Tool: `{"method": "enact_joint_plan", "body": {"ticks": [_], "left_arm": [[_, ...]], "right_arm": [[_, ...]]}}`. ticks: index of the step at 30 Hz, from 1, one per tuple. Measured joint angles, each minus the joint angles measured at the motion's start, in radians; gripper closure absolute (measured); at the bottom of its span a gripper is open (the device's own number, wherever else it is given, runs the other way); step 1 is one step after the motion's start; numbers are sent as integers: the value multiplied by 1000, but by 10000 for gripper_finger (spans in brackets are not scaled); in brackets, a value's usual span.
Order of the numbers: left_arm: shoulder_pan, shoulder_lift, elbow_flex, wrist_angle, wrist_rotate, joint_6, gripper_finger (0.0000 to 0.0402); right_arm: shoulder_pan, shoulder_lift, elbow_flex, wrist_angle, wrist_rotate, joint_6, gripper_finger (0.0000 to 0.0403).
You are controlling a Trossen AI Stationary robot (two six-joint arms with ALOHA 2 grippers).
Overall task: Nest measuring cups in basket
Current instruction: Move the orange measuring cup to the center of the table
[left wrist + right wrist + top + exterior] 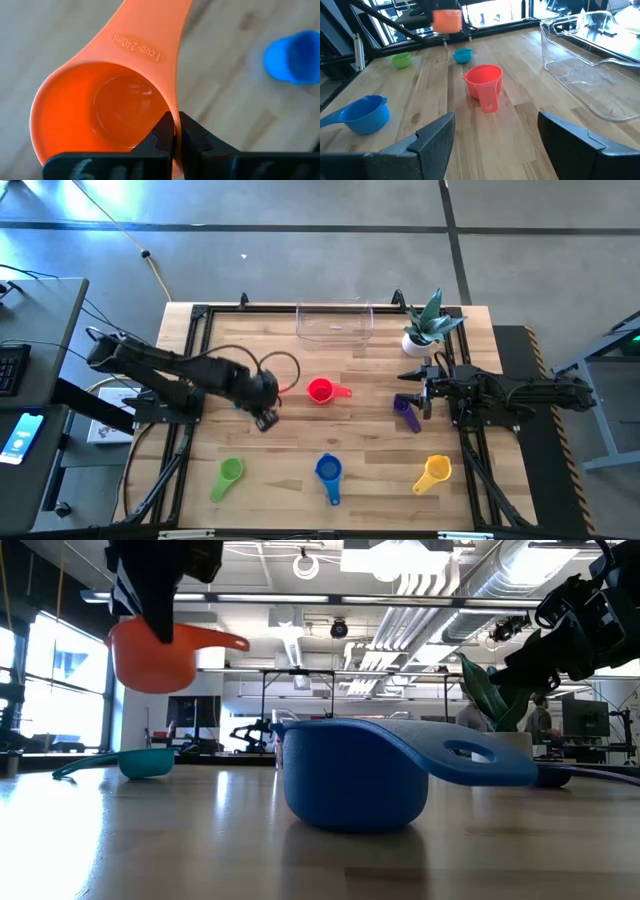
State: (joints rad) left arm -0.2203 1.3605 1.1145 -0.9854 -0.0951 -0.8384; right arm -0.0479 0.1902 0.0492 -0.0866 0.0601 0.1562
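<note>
My left gripper (266, 396) hangs over the table's middle left, shut on the orange measuring cup (150, 655), which is in the air. The red cup (320, 391) stands upright on the table just right of it. The teal cup (145, 762) rests on the wood; the left arm hides it from above. Green (230, 473), blue (328, 470) and yellow (434, 472) cups lie along the near edge. My right gripper (495, 132) is open, by the purple cup (406, 410), touching nothing. The clear basket (335, 322) sits at the far edge. My left gripper holds the orange cup by its bowl wall (172, 112), close to where the handle starts. One finger (157, 137) is inside the bowl and one (192, 135) outside. The fingers come from above, pointing down. The cup is lifted clear and upright, its handle (215, 639) sticking out level.
A white plant pot (418, 340) with a green plant stands right of the basket at the far right. Black frame rails run along the table's edges. Bare wood lies between the red cup and the basket.
</note>
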Motion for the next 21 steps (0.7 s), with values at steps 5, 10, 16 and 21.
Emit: {"method": "enact_joint_plan", "body": {"ticks": [5,10,16,21], "left_arm": [[-102,63,0,110,0,-75,400],[-163,145,0,167,-21,-103,400],[-207,249,0,262,-21,-103,396],[-233,332,0,305,-19,-95,397]], "right_arm": [[0,2,0,0,0,0,128],[0,6,0,0,0,0,128],[0,6,0,0,0,0,128],[0,6,0,0,0,0,128]]}}
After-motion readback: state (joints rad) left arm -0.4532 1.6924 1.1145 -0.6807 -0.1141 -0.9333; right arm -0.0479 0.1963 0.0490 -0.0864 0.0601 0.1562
